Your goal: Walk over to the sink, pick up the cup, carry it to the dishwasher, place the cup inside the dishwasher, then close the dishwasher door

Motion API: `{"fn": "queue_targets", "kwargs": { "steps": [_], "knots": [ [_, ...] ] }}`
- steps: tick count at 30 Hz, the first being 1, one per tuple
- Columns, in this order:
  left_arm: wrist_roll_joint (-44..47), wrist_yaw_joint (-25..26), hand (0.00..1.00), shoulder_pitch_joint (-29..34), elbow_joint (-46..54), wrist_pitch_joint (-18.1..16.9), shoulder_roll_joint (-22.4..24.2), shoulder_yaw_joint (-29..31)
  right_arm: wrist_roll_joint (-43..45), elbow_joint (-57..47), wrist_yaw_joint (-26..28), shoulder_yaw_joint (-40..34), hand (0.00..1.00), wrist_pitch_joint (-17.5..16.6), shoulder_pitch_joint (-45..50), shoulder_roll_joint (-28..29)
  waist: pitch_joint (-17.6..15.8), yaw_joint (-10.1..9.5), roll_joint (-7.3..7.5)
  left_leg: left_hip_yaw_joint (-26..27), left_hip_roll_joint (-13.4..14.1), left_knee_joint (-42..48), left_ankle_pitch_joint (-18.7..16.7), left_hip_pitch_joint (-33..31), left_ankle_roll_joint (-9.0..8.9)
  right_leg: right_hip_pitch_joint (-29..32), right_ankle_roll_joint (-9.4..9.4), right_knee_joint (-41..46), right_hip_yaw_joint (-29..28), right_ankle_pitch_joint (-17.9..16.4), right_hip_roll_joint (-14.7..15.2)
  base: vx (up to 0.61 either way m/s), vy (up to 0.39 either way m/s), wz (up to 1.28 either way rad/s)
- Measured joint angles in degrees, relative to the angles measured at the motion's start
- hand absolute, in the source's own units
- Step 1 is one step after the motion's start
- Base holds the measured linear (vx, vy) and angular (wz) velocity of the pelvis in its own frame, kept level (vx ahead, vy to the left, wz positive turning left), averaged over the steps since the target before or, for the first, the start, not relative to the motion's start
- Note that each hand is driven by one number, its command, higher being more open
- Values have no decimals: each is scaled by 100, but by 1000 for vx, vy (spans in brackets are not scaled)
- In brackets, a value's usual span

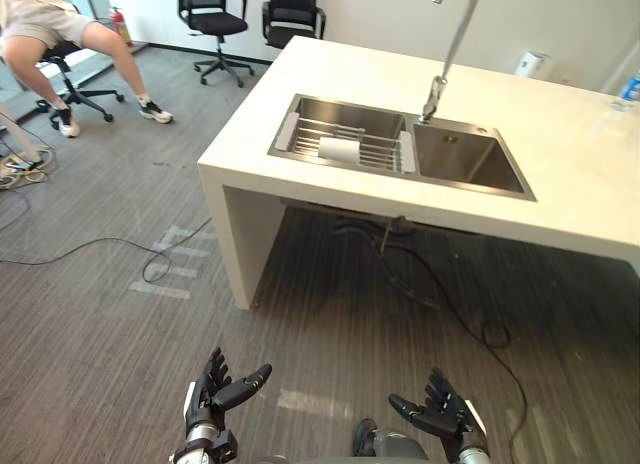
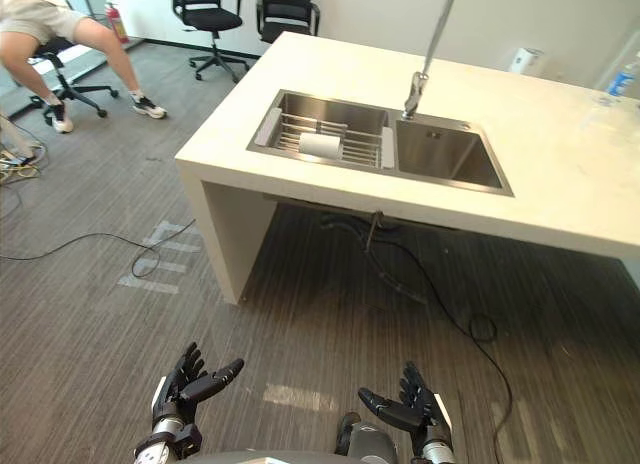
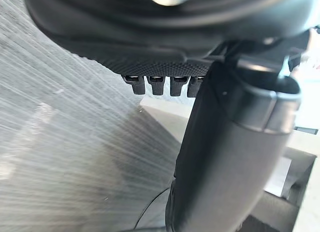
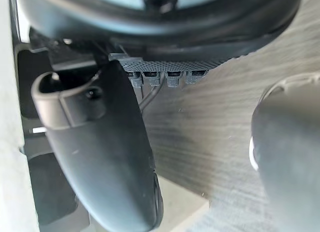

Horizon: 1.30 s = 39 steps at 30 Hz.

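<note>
A white cup [image 1: 339, 150] lies on its side on a wire rack in the left basin of a steel double sink [image 1: 465, 156], set in a white counter ahead of me. A tall faucet [image 1: 447, 54] rises behind the basins. My left hand [image 1: 212, 392] is low at the bottom of the eye views, open, fingers spread, holding nothing. My right hand [image 1: 446, 414] is beside it at the lower right, also open and holding nothing. Both hands are far from the cup, over the grey floor.
The white counter [image 1: 260, 144] stands on a thick panel leg, with hoses hanging beneath. A person [image 1: 40, 29] sits on an office chair at the far left. Two black chairs [image 1: 215, 19] stand at the back. A white box [image 1: 530, 64] is behind the counter and a bottle [image 1: 629, 87] rests on the counter.
</note>
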<state>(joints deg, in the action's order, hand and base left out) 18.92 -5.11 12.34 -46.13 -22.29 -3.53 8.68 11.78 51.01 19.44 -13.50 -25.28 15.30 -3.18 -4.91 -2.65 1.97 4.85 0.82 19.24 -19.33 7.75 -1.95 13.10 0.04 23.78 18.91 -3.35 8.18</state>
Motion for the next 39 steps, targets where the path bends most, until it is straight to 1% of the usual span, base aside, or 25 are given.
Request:
{"fn": "queue_targets", "kwargs": {
  "steps": [1,2,3,4,5,6,8,9,12,13,14,15,16,17,19,22,26,27,28,29,31,32,34,37,39],
  "knots": [
    [-7,-1,100,24,-5,-39,34,0,-1,4,-9,24,100,5,-21,0,16,-14,-56,1,86,243,2,-64,0,-92,-25,-16,46,-108,-67,612,-326,31],
    [-49,-1,100,59,-20,-121,131,21,3,-21,-3,37,100,5,-156,-14,35,-42,-154,32,277,1047,11,-365,-3,-213,-27,-14,80,-315,-201,466,-249,-2],
    [-100,1,100,56,-56,-175,244,92,5,-75,10,37,100,6,-257,-59,37,-55,-285,35,496,2005,155,-739,12,-340,-89,-16,123,-473,-343,454,-229,-8],
    [-105,4,100,56,-62,-182,289,100,5,-96,11,37,100,7,-279,-74,48,-55,-316,32,587,2451,345,-930,22,-412,-111,-18,133,-555,-396,443,-175,-3],
    [-120,6,100,47,-63,-193,327,96,8,-95,4,37,100,25,-296,-98,46,-47,-317,31,751,3310,988,-1302,18,-648,-162,-114,160,-673,-471,339,-113,3],
    [-161,6,100,36,-62,-206,333,87,12,-94,-1,41,100,29,-286,-114,26,-49,-294,42,846,3689,1159,-1499,15,-799,-181,-207,178,-703,-504,394,-137,6],
    [-233,45,100,-26,-49,-288,324,-21,83,-94,-17,24,100,49,-258,-160,-14,-72,-229,66,1093,4285,1021,-2036,27,-1313,-199,-663,177,-733,-574,338,-118,0],
    [-277,71,100,-39,-15,-296,321,-51,125,-95,-16,24,100,49,-248,-178,-33,-77,-199,87,1106,4200,950,-2132,21,-1423,-184,-778,166,-724,-554,314,-66,-7],
    [-321,260,100,-48,523,-306,269,-296,182,-134,-56,30,100,82,-239,-221,-112,-93,-156,490,1040,2834,635,-2294,9,-1861,-98,-1173,38,-672,-367,311,33,-15],
    [-320,358,100,-46,900,-311,248,-358,181,-234,-91,50,100,121,-238,-219,-168,-121,-148,535,915,2183,612,-2342,2,-1949,-60,-1226,-62,-700,-257,277,164,-35],
    [-336,546,100,-6,1477,-318,171,-481,169,-398,-139,116,100,127,-208,-278,-213,-188,-170,473,717,1597,661,-2481,-4,-1955,96,-1184,-220,-788,-119,258,183,-43],
    [-363,653,100,7,1772,-318,126,-519,164,-474,-173,179,100,127,-186,-315,-218,-219,-236,426,635,1290,815,-2514,8,-1953,216,-1102,-290,-857,-78,287,258,-55],
    [-535,901,100,85,2448,-319,53,-526,141,-601,-208,321,100,136,-93,-443,-200,-284,-407,257,644,597,1915,-2479,3,-1905,461,-854,-435,-1081,-151,246,236,-38],
    [-598,1115,100,121,3060,-325,-139,-507,75,-592,-261,407,100,221,-76,-414,-166,-282,-441,213,600,627,1505,-2355,111,-1899,568,-540,-493,-1370,-77,309,297,-21],
    [-699,1365,100,103,3995,-301,-453,-450,34,-594,-337,510,100,282,-19,-275,-121,-273,-146,310,279,586,1373,-2357,238,-1754,545,-285,-742,-1582,236,258,234,11],
    [-987,1794,100,683,5150,-23,-401,-447,34,-645,-402,501,100,441,79,-230,-152,-411,-135,380,86,780,927,-2300,364,-1809,544,-91,-964,-1590,439,163,169,6],
    [-1697,2268,100,761,6672,76,-445,-109,28,-623,-391,503,100,495,264,-50,-74,-480,-81,407,-46,734,687,-1991,456,-1412,856,1187,-1045,-1252,700,163,90,2],
    [-1910,2310,100,747,7035,60,-462,9,27,-589,-357,481,100,484,315,-23,-35,-476,-68,449,-61,624,680,-1894,464,-1144,881,1648,-1075,-1009,782,204,72,-15],
    [-1925,2313,100,746,7064,59,-465,10,27,-581,-354,478,100,481,320,-21,-30,-476,-67,452,-61,612,679,-1882,464,-1116,878,1689,-1075,-980,790,223,55,-15],
    [-2191,2352,100,736,7356,44,-508,52,-23,-335,-293,332,100,461,371,19,64,-451,-81,460,-51,390,683,-1646,471,-867,905,2224,-1030,-499,878,166,14,-8],
    [-2235,2248,100,699,7420,27,-544,9,-61,-92,-189,128,100,414,374,60,160,-415,-157,444,67,203,688,-1397,511,-740,786,2419,-852,-736,888,203,-41,-10],
    [-2233,2154,100,657,7411,48,-554,-28,-66,-39,-168,104,100,362,376,57,211,-371,-152,441,178,89,667,-1247,446,-652,716,2308,-599,-953,846,195,-90,-11],
    [-2181,1976,100,570,7289,55,-593,-127,-65,19,-107,102,100,280,332,53,220,-332,-168,442,395,-65,658,-1083,287,-504,645,1758,-295,-1065,684,173,-183,-8],
    [-2153,1675,100,423,6853,127,-797,-339,-65,115,-27,232,100,228,290,40,305,-154,-33,322,521,136,549,-1204,-91,-340,462,136,-308,-613,412,187,-270,10],
    [-2112,1486,100,407,6584,229,-696,-599,-29,243,53,253,100,270,254,-160,419,-133,-227,268,738,276,519,-1247,-164,-486,439,-85,-211,-638,182,234,-254,5]
  ]
}}
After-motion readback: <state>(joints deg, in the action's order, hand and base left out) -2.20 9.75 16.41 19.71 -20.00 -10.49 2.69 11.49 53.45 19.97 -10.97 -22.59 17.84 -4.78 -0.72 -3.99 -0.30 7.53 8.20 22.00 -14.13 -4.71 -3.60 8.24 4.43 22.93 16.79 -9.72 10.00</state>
